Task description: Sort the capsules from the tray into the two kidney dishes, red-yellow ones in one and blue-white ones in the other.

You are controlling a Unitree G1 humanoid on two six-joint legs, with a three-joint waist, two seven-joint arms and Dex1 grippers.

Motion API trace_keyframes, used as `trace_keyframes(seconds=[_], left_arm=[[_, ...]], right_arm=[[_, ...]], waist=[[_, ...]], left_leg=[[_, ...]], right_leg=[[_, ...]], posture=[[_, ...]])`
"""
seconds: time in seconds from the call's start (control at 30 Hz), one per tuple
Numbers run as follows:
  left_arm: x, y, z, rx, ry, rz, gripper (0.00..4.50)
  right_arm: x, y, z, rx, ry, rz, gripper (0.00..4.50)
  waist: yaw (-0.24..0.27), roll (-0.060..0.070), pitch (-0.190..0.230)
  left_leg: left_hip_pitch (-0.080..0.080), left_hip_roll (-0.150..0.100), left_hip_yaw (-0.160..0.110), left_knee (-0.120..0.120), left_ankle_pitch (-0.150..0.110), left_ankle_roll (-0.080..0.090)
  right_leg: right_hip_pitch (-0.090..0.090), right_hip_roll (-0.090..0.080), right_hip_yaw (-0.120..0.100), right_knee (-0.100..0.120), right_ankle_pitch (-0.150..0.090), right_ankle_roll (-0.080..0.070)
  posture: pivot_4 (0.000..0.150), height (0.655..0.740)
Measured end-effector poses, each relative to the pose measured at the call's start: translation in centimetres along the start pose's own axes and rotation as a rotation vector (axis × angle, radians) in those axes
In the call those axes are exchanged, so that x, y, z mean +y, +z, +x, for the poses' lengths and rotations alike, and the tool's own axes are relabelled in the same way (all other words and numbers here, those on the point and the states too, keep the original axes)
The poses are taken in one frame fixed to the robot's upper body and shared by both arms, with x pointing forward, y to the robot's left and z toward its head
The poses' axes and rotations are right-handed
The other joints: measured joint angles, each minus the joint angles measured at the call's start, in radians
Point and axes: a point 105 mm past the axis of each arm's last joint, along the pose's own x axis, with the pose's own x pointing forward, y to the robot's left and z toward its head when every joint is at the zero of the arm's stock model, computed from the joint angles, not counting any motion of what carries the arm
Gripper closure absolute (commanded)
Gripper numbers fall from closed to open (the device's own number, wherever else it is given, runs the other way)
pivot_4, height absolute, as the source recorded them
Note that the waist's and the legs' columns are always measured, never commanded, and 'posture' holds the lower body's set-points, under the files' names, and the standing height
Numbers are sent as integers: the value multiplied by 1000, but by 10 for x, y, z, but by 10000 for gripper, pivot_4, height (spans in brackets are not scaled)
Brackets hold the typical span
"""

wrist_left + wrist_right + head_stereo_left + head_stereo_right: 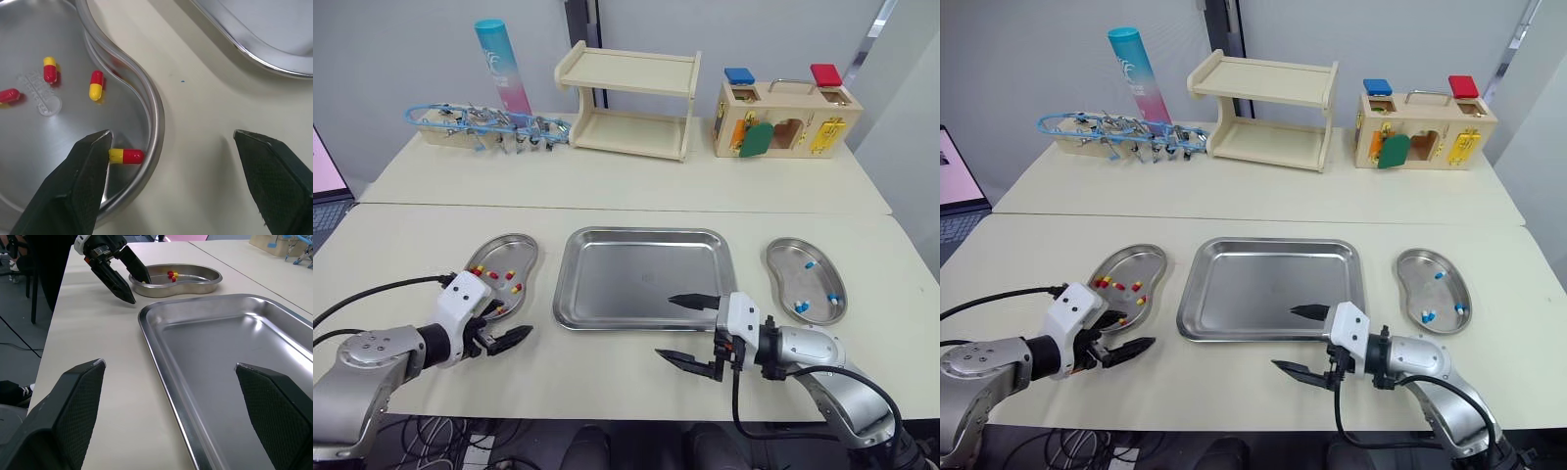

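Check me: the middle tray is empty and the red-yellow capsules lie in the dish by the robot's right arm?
No: the red-yellow capsules lie in the kidney dish by its left arm, as the left eye view shows. The tray is empty.

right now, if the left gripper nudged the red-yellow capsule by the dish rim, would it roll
Probably: the red-yellow capsule is a smooth rounded cylinder lying sideways in the polished kidney dish. The curved wall beside it should stop it. It looks small beside the left gripper, so likely light and slippery.
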Motion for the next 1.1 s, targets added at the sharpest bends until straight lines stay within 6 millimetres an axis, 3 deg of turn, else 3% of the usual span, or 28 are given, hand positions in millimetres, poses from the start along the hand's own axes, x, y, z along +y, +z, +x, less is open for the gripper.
trace_keyframes(seconds=[0.27, 0.53, 0.77, 1.1], left_arm=[[21, -1, -8, -19, 100, 54, 4170], [27, -9, -12, 0, 132, 103, 4170], [17, 11, -3, -147, 91, 6, 4170], [27, 29, -11, -293, 164, -67, 4170]], right_arm=[[0, 1, 1, -6, 0, 2, 0], [1, 1, 2, -11, 0, 3, 0], [1, 1, 2, -11, 0, 3, 0], [1, 1, 2, -10, 1, 4, 0]], waist=[[0, 0, 0], [0, 0, 0], [0, 0, 0], [0, 0, 0]], left_leg=[[0, 0, 0, 0, 0, 0], [0, 0, 0, 0, 0, 0], [0, 0, 0, 0, 0, 0], [0, 0, 0, 0, 0, 0]], right_leg=[[0, 0, 0, 0, 0, 0], [0, 0, 0, 0, 0, 0], [0, 0, 0, 0, 0, 0], [0, 0, 0, 0, 0, 0]], posture=[[1500, 7400], [1500, 7400], [1500, 7400], [1500, 7400]])
